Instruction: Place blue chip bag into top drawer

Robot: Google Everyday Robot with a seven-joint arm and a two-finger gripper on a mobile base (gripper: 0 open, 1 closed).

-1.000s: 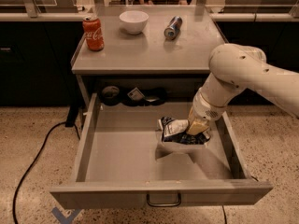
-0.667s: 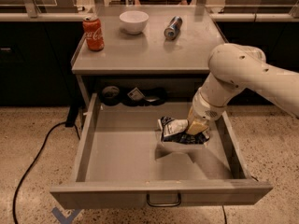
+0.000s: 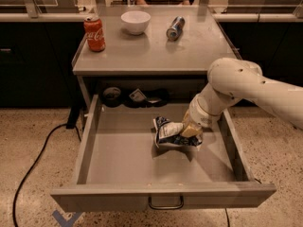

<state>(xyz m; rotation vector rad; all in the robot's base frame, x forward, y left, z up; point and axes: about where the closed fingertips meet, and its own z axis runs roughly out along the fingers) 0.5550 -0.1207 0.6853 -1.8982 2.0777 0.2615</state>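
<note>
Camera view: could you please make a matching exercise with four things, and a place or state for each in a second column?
1 red can
2 white bowl
3 slim can
4 blue chip bag

a lying on its side on the table
b in the open top drawer, at the end effector
c standing upright
d between the two cans

Pairs: 1-c, 2-d, 3-a, 4-b

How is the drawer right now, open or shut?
Open: the drawer is pulled out, its grey floor showing. The tool is inside it at the bag.

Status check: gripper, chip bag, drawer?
Gripper in top drawer, right of centre, against blue chip bag. Drawer open. Nothing in the way.
</note>
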